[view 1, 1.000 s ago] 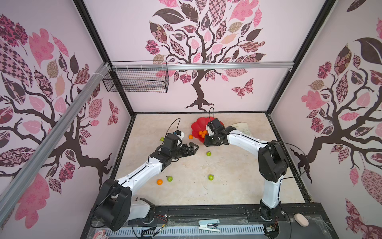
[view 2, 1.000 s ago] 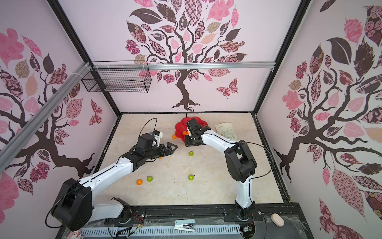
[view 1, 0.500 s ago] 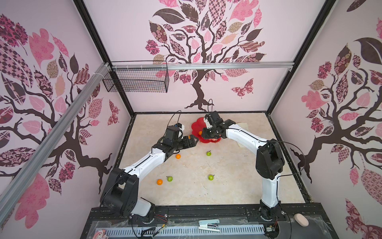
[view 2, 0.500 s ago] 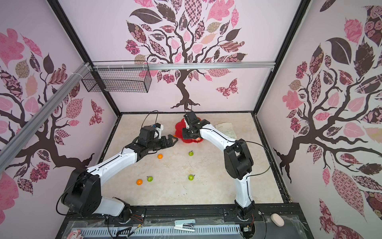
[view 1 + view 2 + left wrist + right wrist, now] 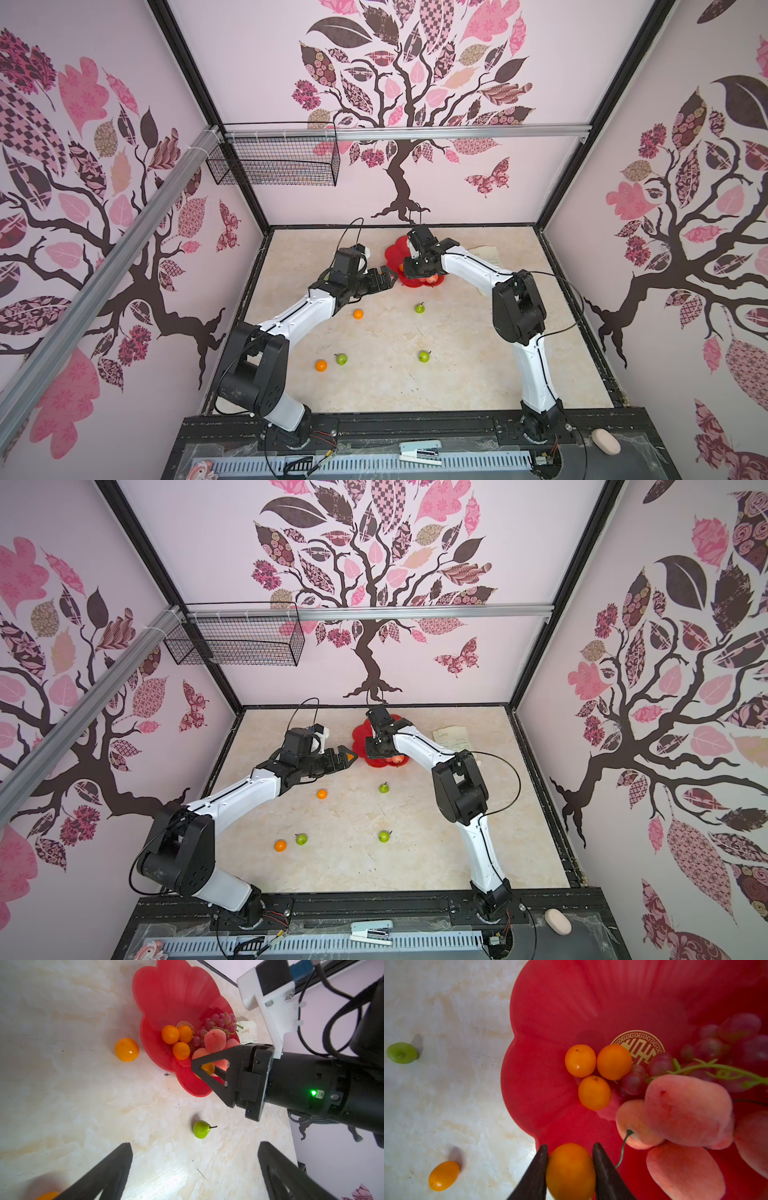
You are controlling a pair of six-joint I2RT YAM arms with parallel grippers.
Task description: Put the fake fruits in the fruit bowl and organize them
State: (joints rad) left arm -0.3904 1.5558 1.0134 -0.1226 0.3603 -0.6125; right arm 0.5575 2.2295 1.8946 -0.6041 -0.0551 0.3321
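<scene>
Your right hand (image 5: pixel 570 1145) pinches an orange (image 5: pixel 570 1172) over the fruit bowl's (image 5: pixel 550 1012) sloping rim, so letting go here may roll it onto the surface (image 5: pixel 446 1095); your left hand (image 5: pixel 195 1144) gapes empty

We see the fruit bowl (image 5: pixel 174 991), a glossy red flower-shaped dish, lying flat. Inside it, three oranges (image 5: pixel 594 1093) cluster by its gold centre, beside a dark red grape bunch (image 5: pixel 220 1022) and pink peaches (image 5: pixel 687 1109). A fourth orange (image 5: pixel 570 1169) is pinched in the right gripper (image 5: pixel 570 1145) above the bowl's edge. A loose orange (image 5: pixel 126 1049) lies just beside the bowl and a green pear (image 5: pixel 201 1129) lies near it. Two green fruits (image 5: pixel 341 359) and a far orange (image 5: pixel 321 365) lie well apart from it.
</scene>
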